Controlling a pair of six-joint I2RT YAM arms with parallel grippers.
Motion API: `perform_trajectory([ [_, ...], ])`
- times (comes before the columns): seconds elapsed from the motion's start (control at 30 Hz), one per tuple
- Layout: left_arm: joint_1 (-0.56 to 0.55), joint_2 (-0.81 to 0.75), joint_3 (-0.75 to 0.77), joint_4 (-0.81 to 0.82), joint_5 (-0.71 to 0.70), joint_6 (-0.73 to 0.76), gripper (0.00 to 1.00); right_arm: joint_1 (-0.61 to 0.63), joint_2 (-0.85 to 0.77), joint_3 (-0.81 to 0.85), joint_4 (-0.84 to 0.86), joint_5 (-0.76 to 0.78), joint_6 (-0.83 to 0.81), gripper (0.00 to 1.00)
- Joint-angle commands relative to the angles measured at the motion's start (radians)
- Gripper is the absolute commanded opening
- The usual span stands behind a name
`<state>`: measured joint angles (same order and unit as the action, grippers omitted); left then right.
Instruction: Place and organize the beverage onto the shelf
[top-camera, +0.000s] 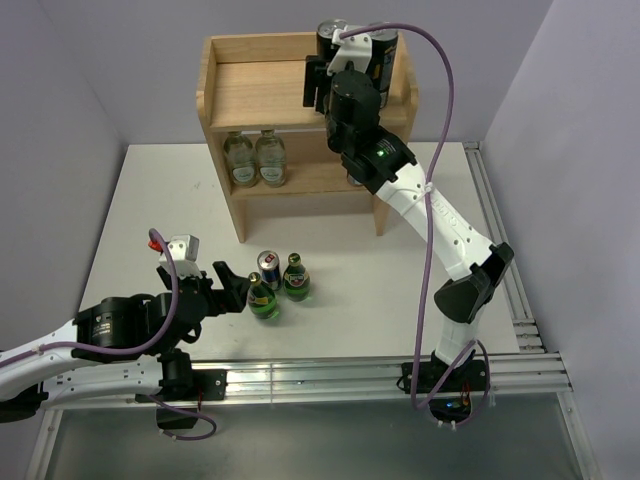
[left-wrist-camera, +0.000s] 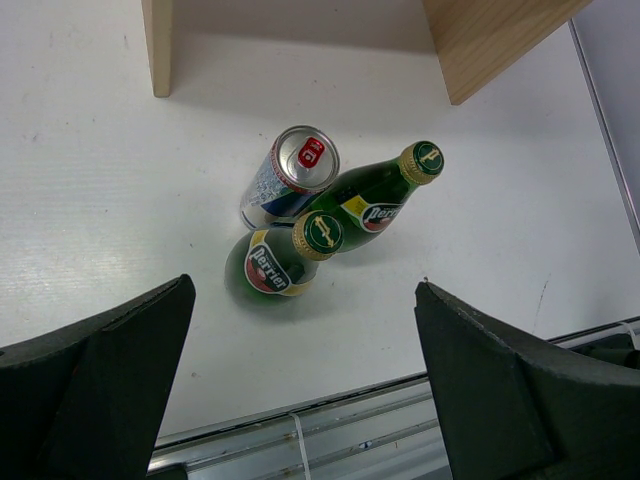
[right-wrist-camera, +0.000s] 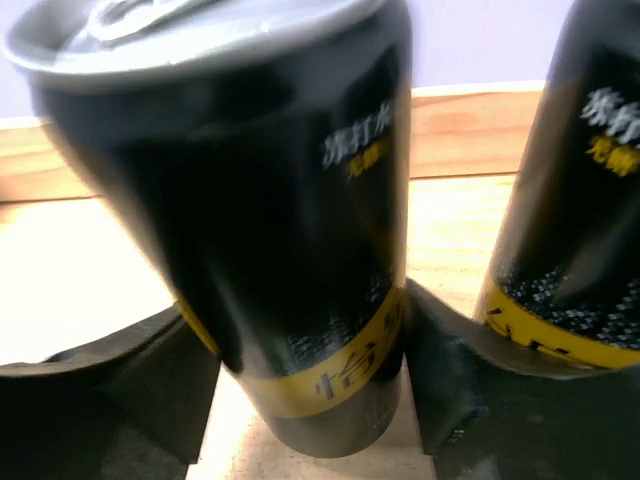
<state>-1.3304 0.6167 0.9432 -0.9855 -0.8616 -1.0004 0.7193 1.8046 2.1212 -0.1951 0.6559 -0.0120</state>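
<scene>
At least four drinks are up so far. The right gripper (right-wrist-camera: 310, 390) is letting go of a black can (right-wrist-camera: 270, 200) at the right end of the shelf's (top-camera: 255, 90) top board, just beside the second black can (right-wrist-camera: 580, 200). Both stand lid up with the long axis vertical, though the one between the fingers looks slightly tilted and may not be seated yet. Left to do, I'd say: a blue can (top-camera: 268, 266) and two green bottles (top-camera: 295, 278) huddle upright on the table, touching. The left gripper (left-wrist-camera: 305, 370) hangs over them, fingers wide apart and empty. I can't spot the other blue can; the right arm hides part of the lower tier.
</scene>
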Motion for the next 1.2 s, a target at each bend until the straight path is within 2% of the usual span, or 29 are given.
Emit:
perform_trajectory([
  [0.0, -0.007, -0.012, 0.023, 0.008, -0.014, -0.003, 0.99, -0.003, 0.004, -0.004, -0.013, -0.018, 0.010, 0.76],
  [0.03, -0.007, -0.011, 0.022, 0.007, -0.014, -0.003, 0.99, -0.003, 0.002, -0.009, -0.013, -0.018, 0.036, 0.79],
  [0.07, -0.007, -0.011, 0.023, 0.010, -0.014, -0.003, 0.99, -0.001, -0.002, -0.012, -0.015, -0.019, 0.040, 0.93],
  [0.1, -0.007, -0.011, 0.023, 0.008, -0.016, -0.003, 0.99, -0.003, -0.005, -0.015, -0.015, -0.019, 0.043, 1.00],
  [0.3, -0.007, -0.008, 0.023, 0.008, -0.017, -0.004, 0.99, 0.002, -0.039, -0.070, -0.014, -0.025, 0.061, 1.00],
  [0.73, -0.006, 0.011, 0.025, 0.001, -0.028, -0.010, 0.99, 0.049, -0.201, -0.300, 0.017, -0.003, 0.119, 1.00],
  [1.03, -0.007, 0.051, 0.042, -0.012, -0.045, -0.011, 0.99, 0.144, -0.442, -0.567, -0.018, 0.028, 0.256, 1.00],
  [1.17, -0.007, 0.092, 0.016, 0.091, 0.022, 0.104, 0.99, 0.225, -0.592, -0.742, -0.024, 0.073, 0.345, 1.00],
])
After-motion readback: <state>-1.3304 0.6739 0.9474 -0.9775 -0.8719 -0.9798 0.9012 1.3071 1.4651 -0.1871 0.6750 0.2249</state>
